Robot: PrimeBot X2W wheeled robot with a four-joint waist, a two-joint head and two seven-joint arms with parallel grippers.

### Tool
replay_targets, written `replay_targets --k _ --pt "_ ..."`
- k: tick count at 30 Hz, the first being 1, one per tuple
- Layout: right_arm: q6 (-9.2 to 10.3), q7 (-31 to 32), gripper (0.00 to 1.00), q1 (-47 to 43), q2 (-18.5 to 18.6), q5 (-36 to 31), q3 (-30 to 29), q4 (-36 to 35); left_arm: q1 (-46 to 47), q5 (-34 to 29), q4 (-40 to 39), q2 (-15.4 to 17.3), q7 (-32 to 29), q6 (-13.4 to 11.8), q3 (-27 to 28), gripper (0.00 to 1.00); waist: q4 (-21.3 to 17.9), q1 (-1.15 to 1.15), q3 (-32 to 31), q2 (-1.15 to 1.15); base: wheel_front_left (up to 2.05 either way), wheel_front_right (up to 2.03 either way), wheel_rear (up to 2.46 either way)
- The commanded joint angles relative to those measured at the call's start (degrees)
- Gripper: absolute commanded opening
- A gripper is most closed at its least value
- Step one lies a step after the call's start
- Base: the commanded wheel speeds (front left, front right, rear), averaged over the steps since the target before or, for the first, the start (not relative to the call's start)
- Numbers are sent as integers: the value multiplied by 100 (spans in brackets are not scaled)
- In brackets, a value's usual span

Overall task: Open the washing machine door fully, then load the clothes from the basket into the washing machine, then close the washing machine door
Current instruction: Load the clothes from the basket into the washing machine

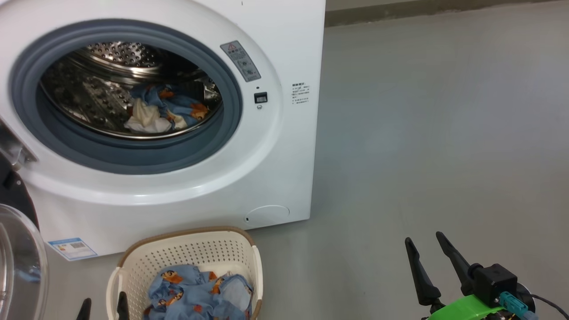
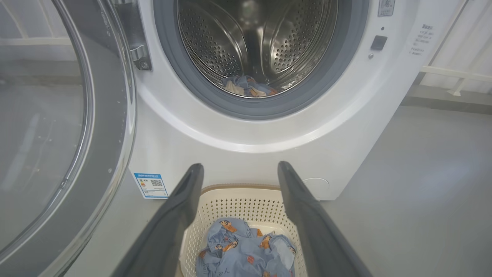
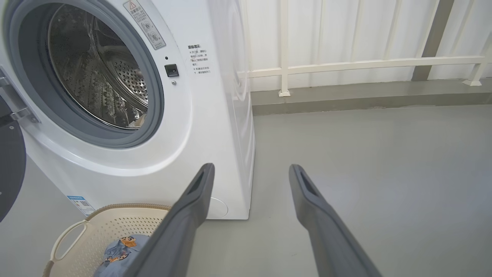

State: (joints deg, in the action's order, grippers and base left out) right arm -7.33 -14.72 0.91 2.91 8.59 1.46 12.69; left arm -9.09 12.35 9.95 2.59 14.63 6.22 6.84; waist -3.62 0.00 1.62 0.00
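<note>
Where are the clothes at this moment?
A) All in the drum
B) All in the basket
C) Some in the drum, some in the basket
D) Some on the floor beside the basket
C: a blue-and-cream bundle of clothes lies in the drum of the washing machine, and blue printed garments lie in the basket; none lie on the floor in view.

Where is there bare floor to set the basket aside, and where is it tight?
Free: the grey floor right of the washing machine, out to the white railing. Crowded: the front left, where the open washing machine door stands close beside the basket.
</note>
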Motion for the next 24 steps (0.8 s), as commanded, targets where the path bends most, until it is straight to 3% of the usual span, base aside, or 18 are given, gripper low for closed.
replay_targets --k 1,13,24 --pt "-16 -28 100 91 -3 51 171 -169 309 14 -31 38 37 40 150 100 -34 0 109 0 0 0 0" --pt "-16 -28 100 497 -3 227 388 -356 1480 602 1203 513 -369 120 -352 100 -183 0 1143 0 0 0 0" --pt "-16 -28 100 1139 -3 343 627 -634 2798 1870 2153 1399 -1249 125 -1717 100 -462 0 2600 0 0 0 0"
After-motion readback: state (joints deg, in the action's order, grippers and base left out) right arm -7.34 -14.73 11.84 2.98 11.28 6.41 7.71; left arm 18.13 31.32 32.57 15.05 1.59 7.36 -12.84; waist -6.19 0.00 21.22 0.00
